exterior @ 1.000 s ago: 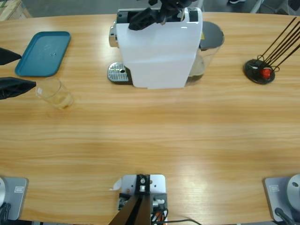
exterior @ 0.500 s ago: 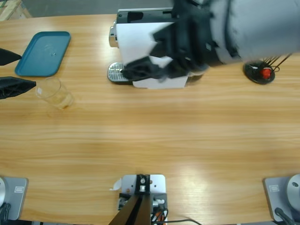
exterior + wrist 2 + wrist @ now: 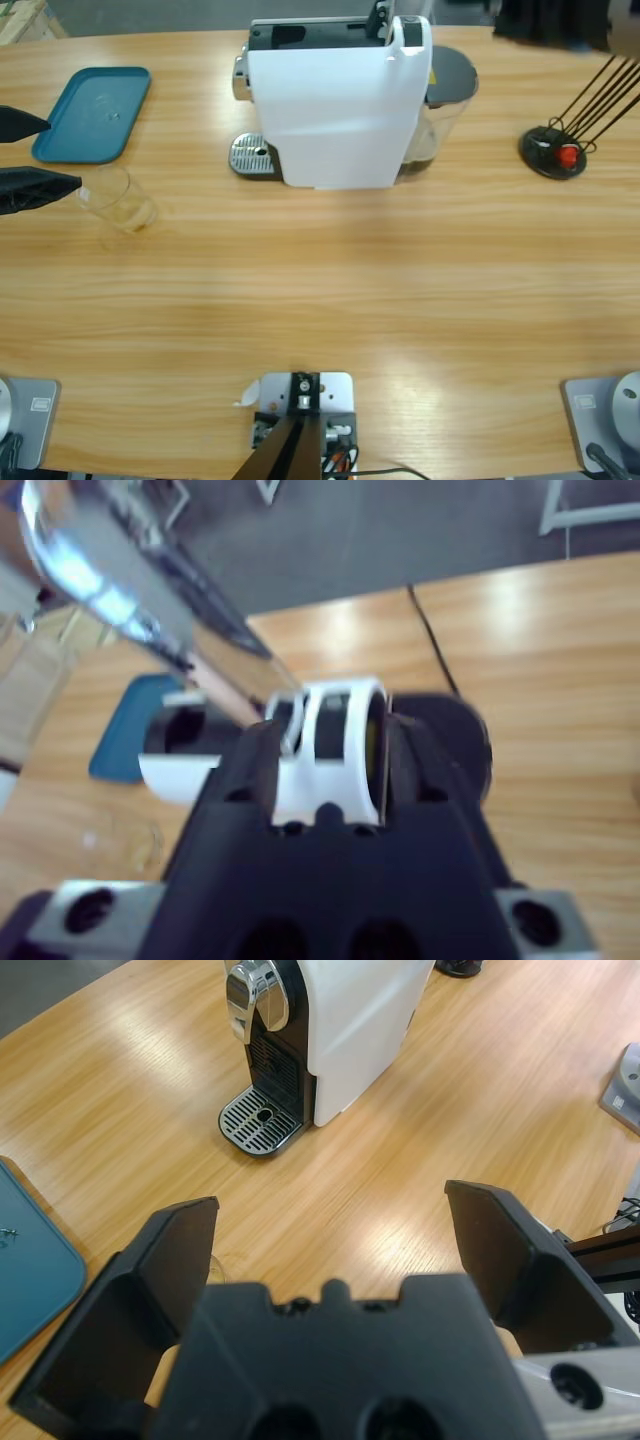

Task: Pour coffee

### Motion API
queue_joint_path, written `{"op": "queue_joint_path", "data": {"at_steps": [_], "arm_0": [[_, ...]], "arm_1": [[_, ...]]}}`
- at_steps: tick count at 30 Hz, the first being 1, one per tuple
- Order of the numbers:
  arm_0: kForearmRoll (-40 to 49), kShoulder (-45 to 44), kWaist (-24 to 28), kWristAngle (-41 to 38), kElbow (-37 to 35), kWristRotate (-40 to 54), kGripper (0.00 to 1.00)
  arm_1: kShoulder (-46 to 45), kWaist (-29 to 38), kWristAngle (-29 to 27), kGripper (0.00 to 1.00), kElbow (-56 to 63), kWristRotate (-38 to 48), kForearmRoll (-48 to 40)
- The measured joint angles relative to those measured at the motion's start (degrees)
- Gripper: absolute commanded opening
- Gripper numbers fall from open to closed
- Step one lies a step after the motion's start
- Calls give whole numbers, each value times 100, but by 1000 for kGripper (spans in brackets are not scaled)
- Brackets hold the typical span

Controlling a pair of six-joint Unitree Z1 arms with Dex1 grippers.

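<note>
Reaching in from the table's (image 3: 330,300) edge, the left gripper (image 3: 45,150) hovers with jaws spread beside a clear cup (image 3: 115,198). The right gripper's (image 3: 325,760) jaws can't be judged. A thin brownish coffee (image 3: 136,222) residue sits inside the cup.

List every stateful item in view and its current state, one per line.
coffee machine: upright, drip tray bare
clear cup: standing upright, only a trace of liquid inside
teal tray: flat, nothing on it
left end effector: open beside the cup
right end effector: to the right of the machine
</note>
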Motion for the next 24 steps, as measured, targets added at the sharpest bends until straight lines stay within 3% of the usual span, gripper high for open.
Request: {"op": "queue_joint_path", "data": {"at_steps": [5,9,24], "arm_0": [[29,0,0,0,23,0,996],[30,0,0,0,32,0,996],[34,34,0,0,140,0,996]], "arm_1": [[534,-100,-169,0,-1700,255,1373],[960,-108,-246,0,-2746,968,2336],[1604,-49,-393,0,-3532,1615,2636]]}}
